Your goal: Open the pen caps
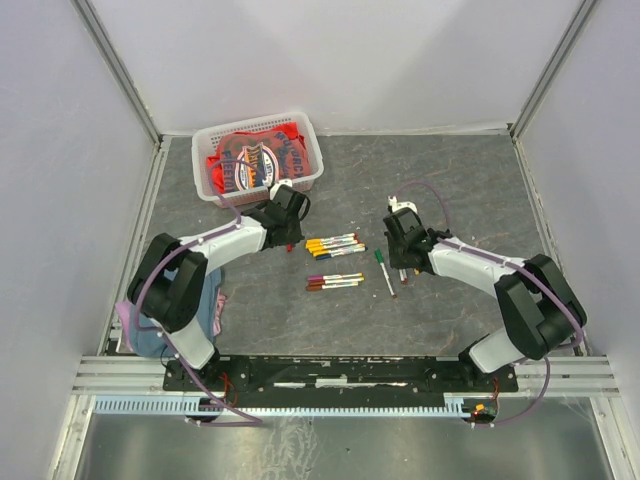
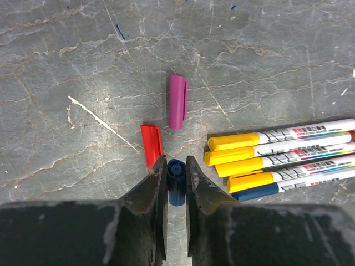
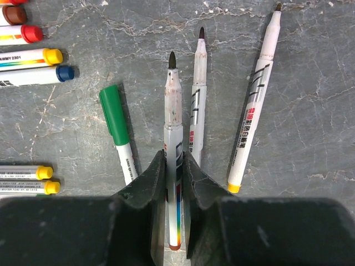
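Left claw, right claw (both tight)

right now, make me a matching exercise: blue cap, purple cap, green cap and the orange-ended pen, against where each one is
Things:
1. blue cap
2. purple cap
3. green cap
4. orange-ended pen

Places:
a. on its pen
b. between the right fingers
c. loose on the table, off any pen
d. between the left fingers

Pairs: 1-d, 2-c, 3-a, 4-b
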You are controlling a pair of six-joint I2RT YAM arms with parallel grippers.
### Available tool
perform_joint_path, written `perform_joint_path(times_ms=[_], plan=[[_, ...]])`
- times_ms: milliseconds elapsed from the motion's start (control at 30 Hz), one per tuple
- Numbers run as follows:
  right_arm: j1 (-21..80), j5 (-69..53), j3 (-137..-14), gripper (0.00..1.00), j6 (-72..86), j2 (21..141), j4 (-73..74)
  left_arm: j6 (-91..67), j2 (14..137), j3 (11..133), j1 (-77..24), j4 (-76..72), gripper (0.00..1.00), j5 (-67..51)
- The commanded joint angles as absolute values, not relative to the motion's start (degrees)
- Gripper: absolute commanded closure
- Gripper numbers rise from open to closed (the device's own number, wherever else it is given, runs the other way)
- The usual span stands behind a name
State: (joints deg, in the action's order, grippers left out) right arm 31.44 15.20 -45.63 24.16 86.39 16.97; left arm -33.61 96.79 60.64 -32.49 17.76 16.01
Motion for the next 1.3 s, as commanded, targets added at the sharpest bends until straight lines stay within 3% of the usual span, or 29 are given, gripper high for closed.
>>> perform_joint_path(times_ms=[0, 800, 1267], plan=[[31.19, 15.03, -47.83, 0.81, 23.74, 87.07, 14.95, -31.18, 98.37, 61.59, -32.50, 18.19, 0.80, 17.11], [31.18, 14.77, -47.32, 0.73, 23.98, 89.01, 14.24, -31.90, 100.69, 61.67, -33.64, 18.19, 0.67, 17.65], [32.72, 13.99, -47.11, 0.68, 23.20, 79.90, 17.27, -32.21, 97.42, 62.01, -34.34, 18.24, 0.61, 18.19]])
